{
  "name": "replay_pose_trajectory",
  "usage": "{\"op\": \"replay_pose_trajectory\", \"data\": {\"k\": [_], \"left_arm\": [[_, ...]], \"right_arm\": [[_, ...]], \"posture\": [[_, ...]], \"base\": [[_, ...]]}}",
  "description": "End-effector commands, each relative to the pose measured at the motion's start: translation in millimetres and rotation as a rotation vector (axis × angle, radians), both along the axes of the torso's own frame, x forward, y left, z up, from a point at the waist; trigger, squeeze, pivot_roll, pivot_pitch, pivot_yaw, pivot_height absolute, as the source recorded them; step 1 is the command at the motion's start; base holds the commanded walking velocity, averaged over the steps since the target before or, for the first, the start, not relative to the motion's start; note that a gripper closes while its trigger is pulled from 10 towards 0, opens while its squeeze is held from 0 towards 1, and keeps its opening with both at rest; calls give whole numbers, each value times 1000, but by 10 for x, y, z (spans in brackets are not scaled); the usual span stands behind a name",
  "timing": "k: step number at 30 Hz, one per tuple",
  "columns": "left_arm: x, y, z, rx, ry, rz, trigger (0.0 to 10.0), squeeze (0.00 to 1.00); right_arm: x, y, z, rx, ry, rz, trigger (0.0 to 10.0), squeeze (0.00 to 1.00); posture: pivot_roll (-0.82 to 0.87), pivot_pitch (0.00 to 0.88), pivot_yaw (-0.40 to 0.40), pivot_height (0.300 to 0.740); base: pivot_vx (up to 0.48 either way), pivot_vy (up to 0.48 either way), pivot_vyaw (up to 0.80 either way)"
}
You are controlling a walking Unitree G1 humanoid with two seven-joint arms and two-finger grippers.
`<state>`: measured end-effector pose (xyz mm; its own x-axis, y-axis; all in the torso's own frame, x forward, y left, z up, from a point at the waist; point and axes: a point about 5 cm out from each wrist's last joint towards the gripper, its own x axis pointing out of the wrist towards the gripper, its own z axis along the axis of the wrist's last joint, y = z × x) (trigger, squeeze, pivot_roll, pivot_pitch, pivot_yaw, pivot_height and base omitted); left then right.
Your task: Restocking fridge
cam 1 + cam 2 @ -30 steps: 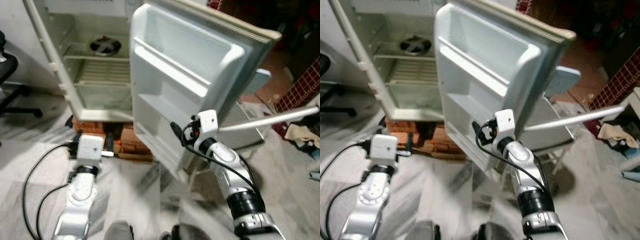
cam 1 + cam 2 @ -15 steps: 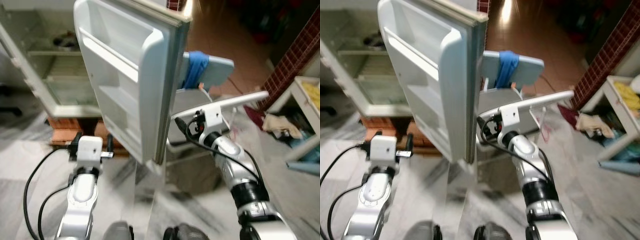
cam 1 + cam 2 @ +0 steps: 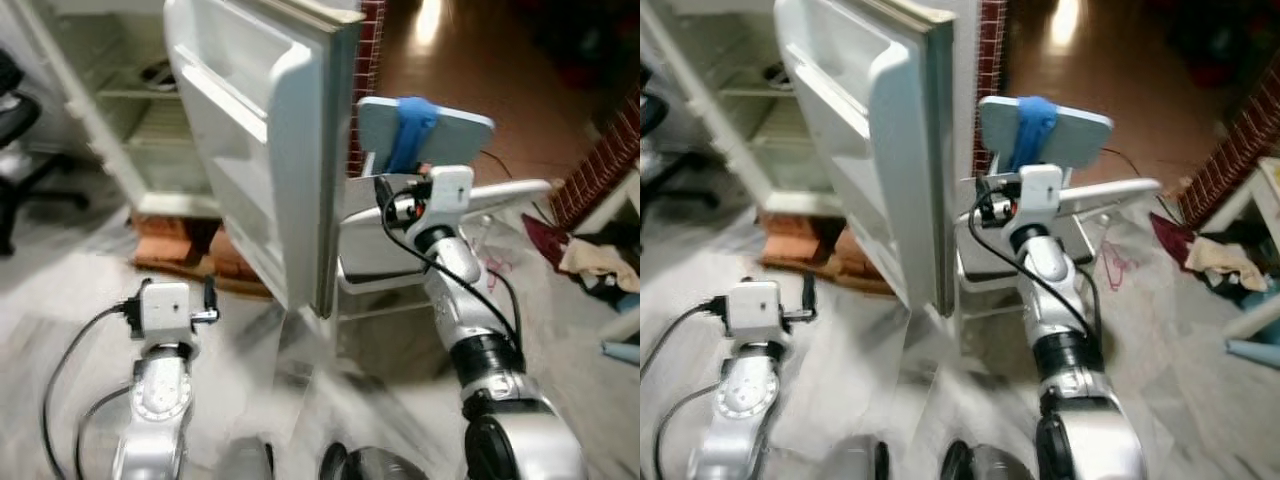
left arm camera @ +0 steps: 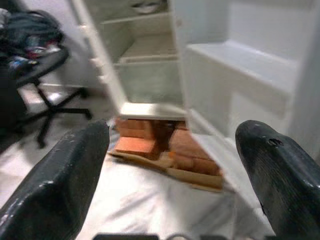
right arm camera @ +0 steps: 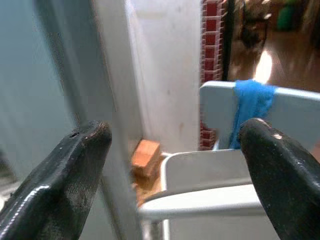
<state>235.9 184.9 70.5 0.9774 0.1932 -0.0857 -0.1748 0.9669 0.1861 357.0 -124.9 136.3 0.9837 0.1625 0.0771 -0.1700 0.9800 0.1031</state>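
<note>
The fridge (image 3: 150, 130) stands open ahead of the robot and to its left, raised on a few orange bricks (image 3: 190, 245). Its cabinet is tall and upright, with pale wire shelves inside and a dark round dish (image 3: 155, 72) on an upper one. The fridge door (image 3: 270, 150) is swung wide, its long axis vertical, its free edge pointing toward the robot and its shelved inner face turned to the robot's left.

The right gripper (image 5: 170, 165) is raised just beside the door's edge, fingers spread wide with nothing between them, looking past the edge at a white plastic chair (image 3: 400, 235) with a blue cloth (image 3: 410, 135) over its back. The left gripper (image 4: 175, 165) sits low over the pale floor (image 3: 70, 290), also spread wide and empty, facing the fridge's base. A black office chair (image 4: 40, 70) stands left of the fridge.
</note>
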Motion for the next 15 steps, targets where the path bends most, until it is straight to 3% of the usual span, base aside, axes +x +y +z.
{"op": "replay_pose_trajectory", "data": {"k": [1,3,9,15], "left_arm": [[-9,4,1,2,-3,-8,10000,0],[-18,10,-2,-9,-4,-6,10000,0],[-60,20,-5,-17,-4,4,10000,0],[-126,28,10,-23,-10,5,10000,0]], "right_arm": [[2,-69,45,-6,-27,-53,10000,0],[-13,-109,34,-14,-31,-75,10000,0],[-166,-283,-92,-23,-15,-125,10000,0],[-471,-380,-261,-81,8,-134,10000,0]], "posture": [[167,77,-33,740],[166,76,-34,740],[157,76,-34,740],[144,78,-32,740]], "base": [[0,0,781],[0,0,756],[0,0,0],[0,0,0]]}}
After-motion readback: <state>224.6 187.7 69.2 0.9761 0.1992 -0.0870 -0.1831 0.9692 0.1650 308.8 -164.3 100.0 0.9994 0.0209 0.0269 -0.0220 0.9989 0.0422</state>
